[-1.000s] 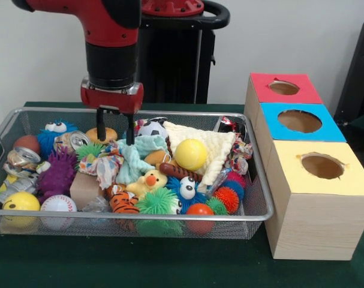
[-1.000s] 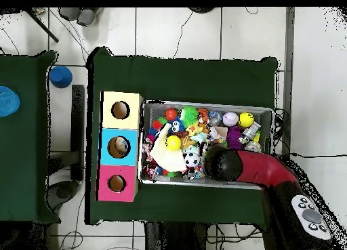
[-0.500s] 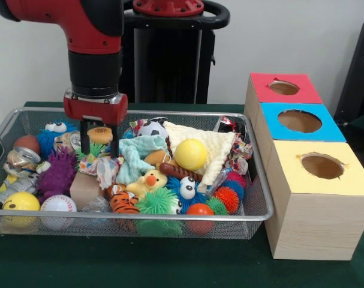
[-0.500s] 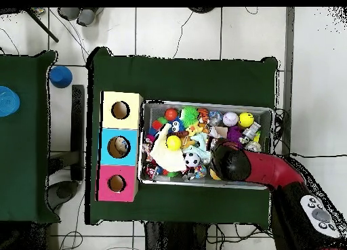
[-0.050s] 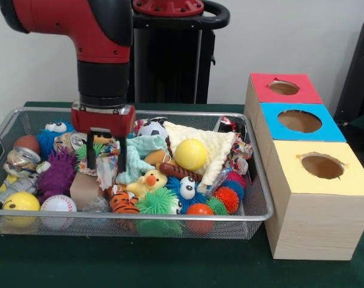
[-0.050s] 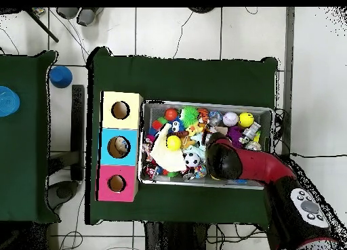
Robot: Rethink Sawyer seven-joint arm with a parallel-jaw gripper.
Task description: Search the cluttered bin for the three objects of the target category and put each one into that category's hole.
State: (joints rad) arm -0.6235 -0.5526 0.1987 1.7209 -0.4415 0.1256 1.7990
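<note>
My gripper [image 5: 106,161] is down in the wire bin [image 5: 170,216], left of centre, and open. Its two black fingers [image 5: 90,157] straddle a patterned rag [image 5: 107,166]. A tan ring-shaped toy [image 5: 102,140] peeks out just behind the fingers. Close by lie a teal cloth [image 5: 140,151], a yellow duck [image 5: 149,182], a wooden block [image 5: 84,188] and a purple spiky ball [image 5: 57,173]. Further right sit a yellow ball [image 5: 190,154] and a soccer ball [image 5: 152,129]. In the overhead view the red arm [image 6: 251,167] covers the gripper.
Three boxes with round holes stand right of the bin: red [image 5: 283,88], blue [image 5: 299,121], yellow [image 5: 321,166]. The bin also holds crushed cans [image 5: 23,157], a baseball [image 5: 58,204], a smiley ball [image 5: 20,202], a tiger toy [image 5: 123,201] and a cream cloth [image 5: 213,147].
The gripper moved a little left, then came slightly right and down among the toys. The ring-shaped toy that was between the fingers is now behind them.
</note>
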